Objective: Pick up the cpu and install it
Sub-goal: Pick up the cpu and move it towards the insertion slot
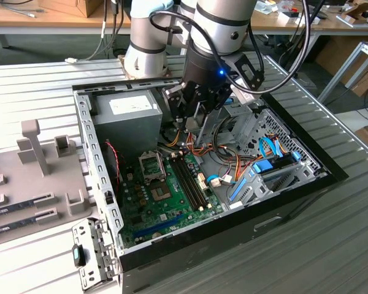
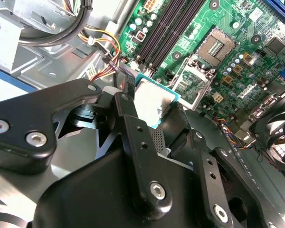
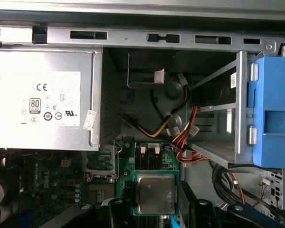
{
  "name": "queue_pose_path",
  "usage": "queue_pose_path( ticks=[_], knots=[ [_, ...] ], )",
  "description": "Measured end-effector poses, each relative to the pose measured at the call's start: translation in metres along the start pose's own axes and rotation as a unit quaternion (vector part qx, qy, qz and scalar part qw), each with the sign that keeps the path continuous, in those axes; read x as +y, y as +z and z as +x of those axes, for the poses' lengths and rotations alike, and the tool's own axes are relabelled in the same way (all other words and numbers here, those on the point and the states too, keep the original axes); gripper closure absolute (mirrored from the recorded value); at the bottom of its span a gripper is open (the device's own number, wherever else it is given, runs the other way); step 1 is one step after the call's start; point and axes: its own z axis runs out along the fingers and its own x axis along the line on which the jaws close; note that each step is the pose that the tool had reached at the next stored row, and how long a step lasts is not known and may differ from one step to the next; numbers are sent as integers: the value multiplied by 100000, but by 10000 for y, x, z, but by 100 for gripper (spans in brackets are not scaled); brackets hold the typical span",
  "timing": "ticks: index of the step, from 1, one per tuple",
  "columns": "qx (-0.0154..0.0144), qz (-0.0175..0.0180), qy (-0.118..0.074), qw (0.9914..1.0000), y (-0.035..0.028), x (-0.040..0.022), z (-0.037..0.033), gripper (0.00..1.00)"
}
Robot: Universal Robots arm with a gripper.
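My gripper (image 1: 197, 136) hangs inside the open computer case, above the memory slots (image 1: 189, 179) of the green motherboard (image 1: 165, 211). It is shut on the cpu (image 3: 156, 193), a small square chip with a silvery top and a thin green rim, held level between two black fingers (image 3: 125, 202). In the second wrist view the cpu (image 2: 151, 99) sits clamped by its edges in the gripper (image 2: 154, 108). The empty socket (image 1: 160, 195) lies on the board towards the exterior view's left of the gripper, and its metal bracket (image 1: 151, 164) stands hinged open.
The grey power supply box (image 1: 126, 115) fills the case's back corner. Bundled coloured cables (image 1: 233, 164) and a blue drive bracket (image 1: 271, 168) lie on the exterior view's right. The black case wall (image 1: 245, 226) rims the front. A grey fixture block (image 1: 34, 147) stands outside on the left.
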Motion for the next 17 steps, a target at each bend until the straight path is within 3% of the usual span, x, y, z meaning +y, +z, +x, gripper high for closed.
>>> queue_pose_path(
  ticks=[17],
  knots=[
    [1,2,2,100000,14,-7,33,53]
  ],
)
